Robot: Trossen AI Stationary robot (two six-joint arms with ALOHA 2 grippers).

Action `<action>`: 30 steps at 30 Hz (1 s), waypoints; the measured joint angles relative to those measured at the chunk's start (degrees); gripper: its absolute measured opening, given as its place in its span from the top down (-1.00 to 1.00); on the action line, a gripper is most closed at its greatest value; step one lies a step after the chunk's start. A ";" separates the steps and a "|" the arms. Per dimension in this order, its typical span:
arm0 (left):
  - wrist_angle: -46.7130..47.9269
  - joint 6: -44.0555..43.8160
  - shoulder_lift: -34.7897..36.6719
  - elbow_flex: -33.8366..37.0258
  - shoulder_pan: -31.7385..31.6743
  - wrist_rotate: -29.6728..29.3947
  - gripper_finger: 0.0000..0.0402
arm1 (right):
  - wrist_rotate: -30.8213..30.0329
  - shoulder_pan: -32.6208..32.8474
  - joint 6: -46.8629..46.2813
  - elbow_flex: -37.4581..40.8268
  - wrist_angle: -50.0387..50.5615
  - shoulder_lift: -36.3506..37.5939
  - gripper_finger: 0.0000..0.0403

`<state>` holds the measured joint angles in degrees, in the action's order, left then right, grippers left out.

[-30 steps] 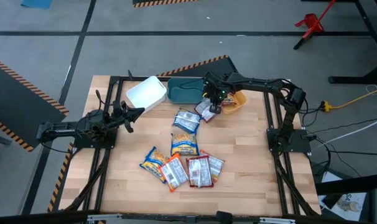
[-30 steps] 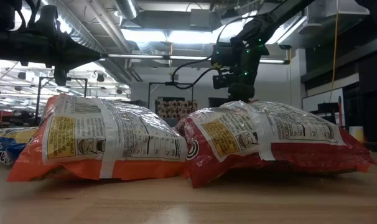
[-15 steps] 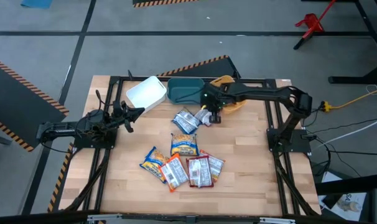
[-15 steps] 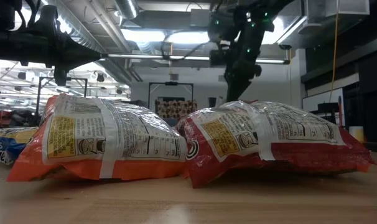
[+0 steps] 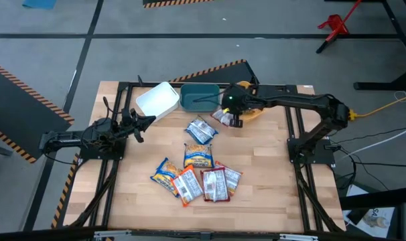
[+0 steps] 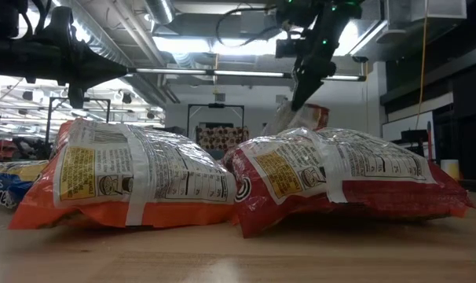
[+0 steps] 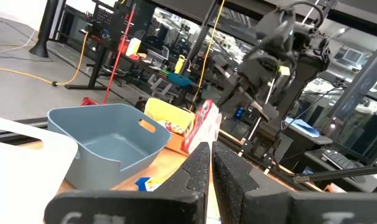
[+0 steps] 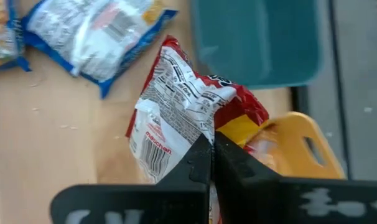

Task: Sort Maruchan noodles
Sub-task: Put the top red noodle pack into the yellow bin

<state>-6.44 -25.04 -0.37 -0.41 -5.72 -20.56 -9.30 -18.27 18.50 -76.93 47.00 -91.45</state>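
Right gripper (image 8: 208, 146): pinched shut on red packet (image 8: 176, 102), just beside orange bin (image 8: 294, 146).
Advice: carry fully above orange bin, then release.
Left gripper (image 7: 208, 163): closed, idle.

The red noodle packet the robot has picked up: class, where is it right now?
In the high view, the red packet hangs pinched in the right end effector at the table's far side, beside the orange bin and the teal bin.

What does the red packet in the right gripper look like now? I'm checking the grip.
The red noodle packet is crinkled glossy plastic, red with a white back panel bearing print and a barcode. The right gripper is shut on its edge, holding it off the wood table, hanging beside the orange bin and the teal bin.
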 joint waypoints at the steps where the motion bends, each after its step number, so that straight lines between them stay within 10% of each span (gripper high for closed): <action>1: 0.00 0.00 -0.01 0.01 0.00 0.00 0.94 | -0.50 -0.23 0.13 0.00 0.10 0.70 1.00; 12: 0.00 -0.11 -0.01 -0.01 0.00 0.02 0.94 | -13.95 -7.24 6.54 -0.02 2.33 5.21 1.00; 30: 1.48 0.11 0.00 0.00 0.00 -0.14 0.94 | -15.61 -9.45 19.18 -0.04 19.94 5.19 1.00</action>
<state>-4.95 -24.93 -0.36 -0.41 -5.72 -20.70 -24.90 -27.73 37.69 -76.97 66.94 -86.26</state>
